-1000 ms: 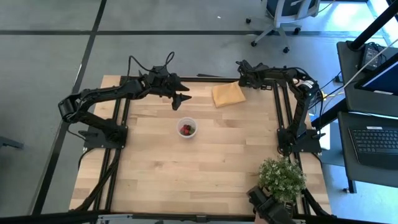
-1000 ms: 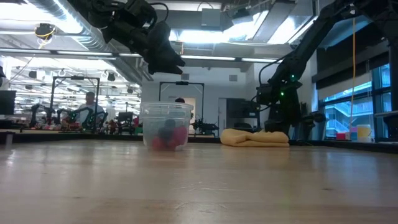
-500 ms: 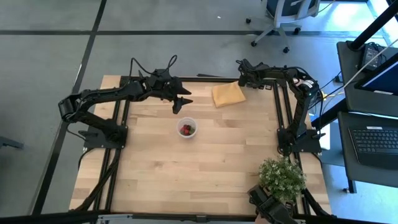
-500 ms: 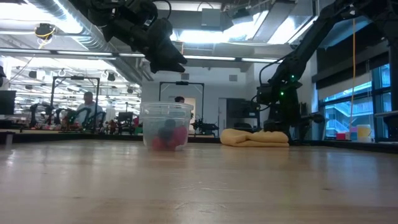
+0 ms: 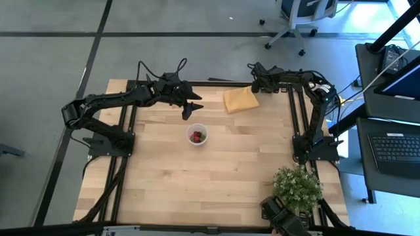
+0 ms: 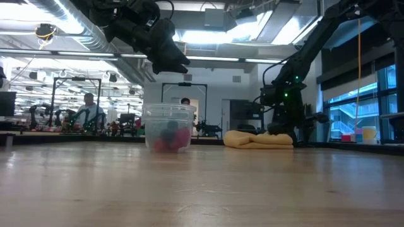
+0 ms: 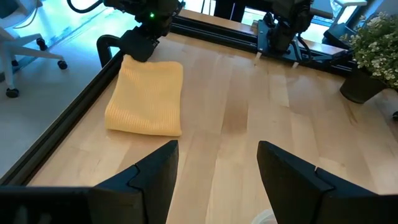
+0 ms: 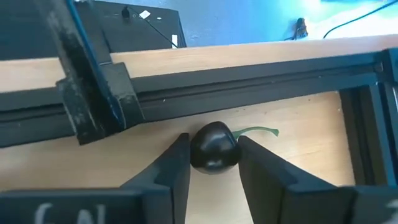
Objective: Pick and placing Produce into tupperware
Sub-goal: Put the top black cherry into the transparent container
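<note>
The translucent tupperware cup (image 5: 197, 135) stands on the table's middle with red and dark fruits (image 6: 168, 140) inside. My left gripper (image 5: 191, 109) hangs open in the air just beyond the cup's far-left side, well above its rim (image 6: 168, 108). My right gripper (image 5: 252, 81) is at the table's far edge, beside the orange cloth (image 5: 240, 99). It is shut on a dark maroon cherry (image 8: 214, 154) with a green stem (image 8: 256, 130). My right gripper pinches the cherry's round body (image 8: 214, 155) between its two fingertips (image 8: 180, 163), one on each side. The green stem sticks out free beyond the fingers. The cherry sits close above the wood beside the black frame rail; whether it rests there I cannot tell.
A black frame rail (image 8: 186, 93) runs along the far edge just behind the cherry. The folded orange cloth (image 7: 147, 98) lies flat near the far edge. A bushy potted plant (image 5: 297, 187) stands at the near right corner. Bare wood (image 5: 170, 177) stretches near the cup.
My left gripper has barely moved, staying open and high above the cup. The right gripper has closed on the cherry, and the cup has kept still.
</note>
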You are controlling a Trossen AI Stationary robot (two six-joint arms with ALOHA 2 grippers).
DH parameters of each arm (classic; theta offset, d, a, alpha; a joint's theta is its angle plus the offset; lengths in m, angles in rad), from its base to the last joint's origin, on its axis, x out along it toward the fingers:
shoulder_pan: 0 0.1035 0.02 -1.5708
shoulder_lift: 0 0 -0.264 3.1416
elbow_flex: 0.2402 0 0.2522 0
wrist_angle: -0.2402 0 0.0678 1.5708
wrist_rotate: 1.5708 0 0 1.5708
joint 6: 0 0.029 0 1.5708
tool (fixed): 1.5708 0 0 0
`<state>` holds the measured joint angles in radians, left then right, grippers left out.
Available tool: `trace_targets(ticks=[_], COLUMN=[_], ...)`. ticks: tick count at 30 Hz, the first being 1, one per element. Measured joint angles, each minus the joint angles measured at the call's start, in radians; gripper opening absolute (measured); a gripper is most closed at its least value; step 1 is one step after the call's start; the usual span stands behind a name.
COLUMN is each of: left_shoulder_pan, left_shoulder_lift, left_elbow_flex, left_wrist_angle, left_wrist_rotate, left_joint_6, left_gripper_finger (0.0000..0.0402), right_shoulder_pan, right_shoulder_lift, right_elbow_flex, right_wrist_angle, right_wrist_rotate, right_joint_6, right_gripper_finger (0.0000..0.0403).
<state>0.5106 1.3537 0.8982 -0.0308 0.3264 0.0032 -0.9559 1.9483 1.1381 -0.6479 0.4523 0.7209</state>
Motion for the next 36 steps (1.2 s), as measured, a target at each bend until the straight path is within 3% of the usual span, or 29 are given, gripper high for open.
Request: trace_targets(ticks=[17, 25, 30, 36], left_shoulder_pan=[0.0, 0.0, -0.001, -0.01], left_shoulder_lift=[0.0, 0.0, -0.018, -0.085], left_elbow_flex=[0.0, 0.0, 0.0, 0.0], left_wrist_angle=[-0.002, -0.008, -0.003, -0.005], left_wrist_rotate=[0.003, 0.019, 0.122, 0.136], left_joint_6=[0.008, 0.009, 0.008, 0.008], left_gripper_finger=[0.0212, 0.0212, 0.0212, 0.0212], right_shoulder_pan=[0.132, 0.262, 0.397, 0.601], right_shoulder_lift=[-0.129, -0.26, -0.36, -0.428], right_elbow_flex=[-0.006, -0.005, -0.004, -0.002], right_wrist_angle=[-0.159, -0.174, -0.106, 0.197], right_wrist_rotate=[-0.039, -0.128, -0.223, -0.31], right_joint_6=[-0.053, -0.132, -0.156, -0.152], right_gripper_finger=[0.0124, 0.0123, 0.0124, 0.0125])
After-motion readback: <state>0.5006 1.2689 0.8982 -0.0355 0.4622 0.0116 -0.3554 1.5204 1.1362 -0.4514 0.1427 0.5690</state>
